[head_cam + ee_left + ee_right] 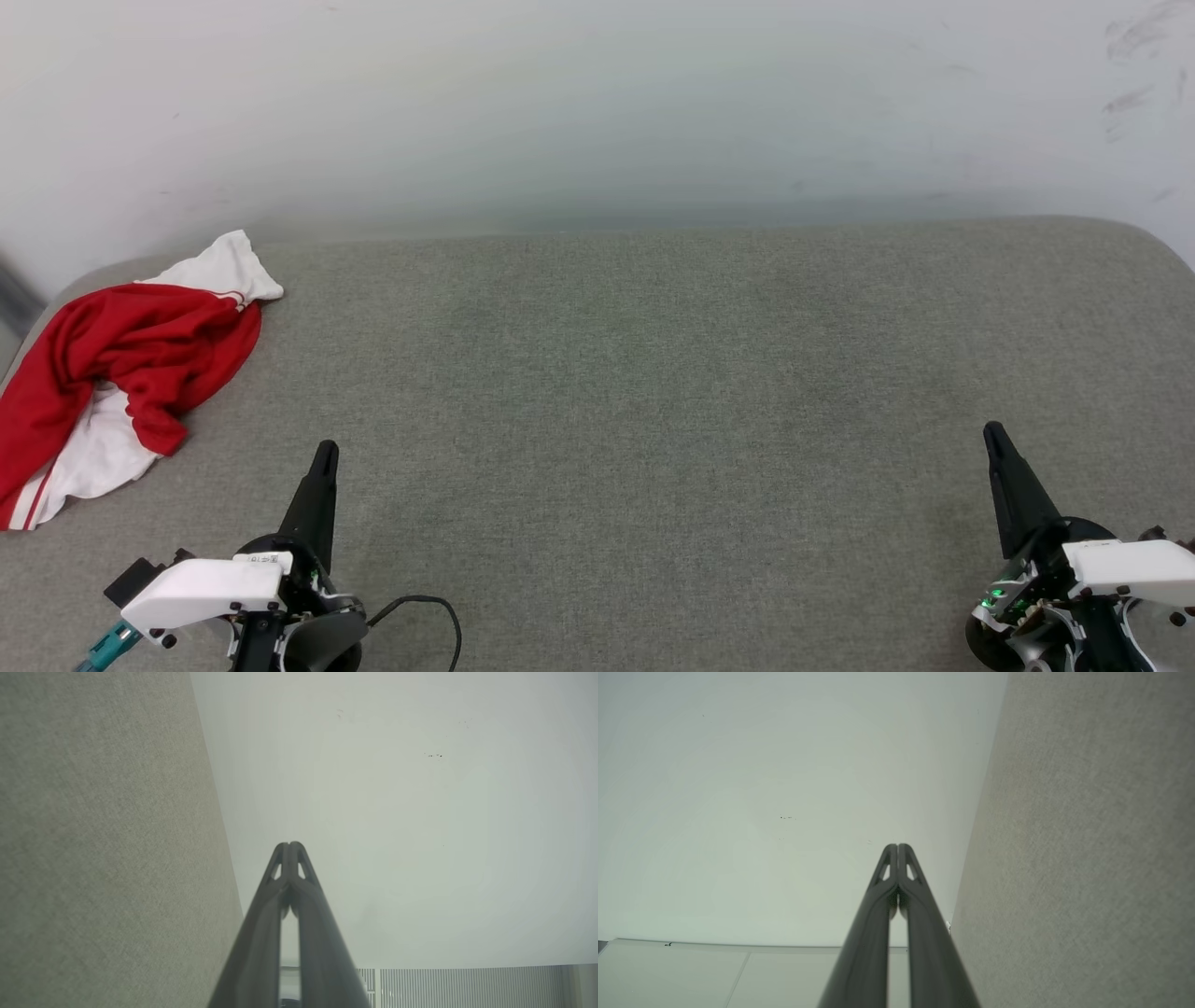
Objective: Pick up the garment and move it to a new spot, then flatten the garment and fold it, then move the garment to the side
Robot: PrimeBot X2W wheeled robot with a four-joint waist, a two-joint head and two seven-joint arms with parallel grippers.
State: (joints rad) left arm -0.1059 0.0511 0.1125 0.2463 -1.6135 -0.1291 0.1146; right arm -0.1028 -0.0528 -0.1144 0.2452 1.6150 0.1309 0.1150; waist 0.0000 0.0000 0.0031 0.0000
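1. A grey, woven-fabric surface spans the lower two thirds of the head view. Its far corners are rounded at the left and right edges of the frame.
2. Behind it, a pale wall covers the top third, with faint dark scuff marks at the upper right.
3. The garment lies crumpled on the surface at the left edge of the frame, at mid height. It is mostly red, with one white sleeve poking toward the upper right and a white, red-striped part at its lower left.
4. The left hand sits at the lower left, to the lower right of the garment and apart from it. Its fingers are pressed together on nothing, as its wrist view confirms.
5. A thin black cable loops on the surface beside that hand's base.
6. The right hand, at the lower right, is well apart from the garment. Its fingers are likewise pressed together and empty.
7. In the left wrist view, a slatted panel shows along the bottom right.
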